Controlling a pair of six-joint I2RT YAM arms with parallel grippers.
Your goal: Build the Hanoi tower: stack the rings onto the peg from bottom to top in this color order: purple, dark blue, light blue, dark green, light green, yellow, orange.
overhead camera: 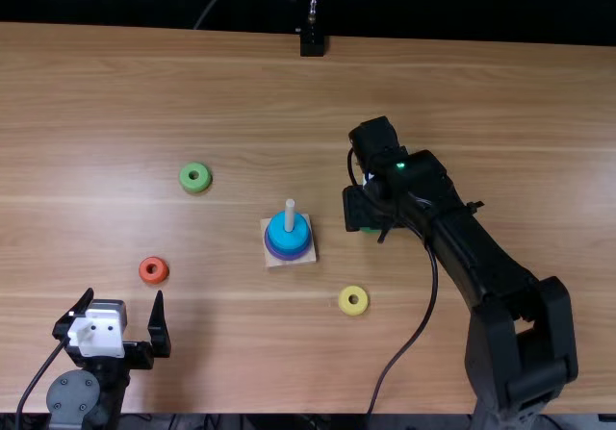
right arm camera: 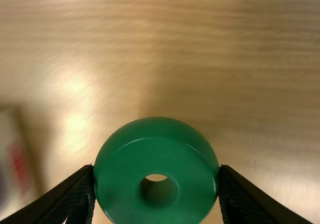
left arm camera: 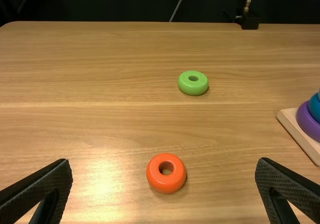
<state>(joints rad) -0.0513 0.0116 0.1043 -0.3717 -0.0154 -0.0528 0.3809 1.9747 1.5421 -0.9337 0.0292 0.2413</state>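
Tabletop (left arm camera: 100,184) bright; glare patches in both wrist views; soft shadows.

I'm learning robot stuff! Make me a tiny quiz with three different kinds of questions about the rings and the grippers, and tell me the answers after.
1. Which ring is the right gripper holding?
2. True or false: the left gripper has its fingers spread apart.
3. Fill in the blank: the lowest ring on the peg is the ____.

Key:
1. the dark green ring
2. true
3. purple ring
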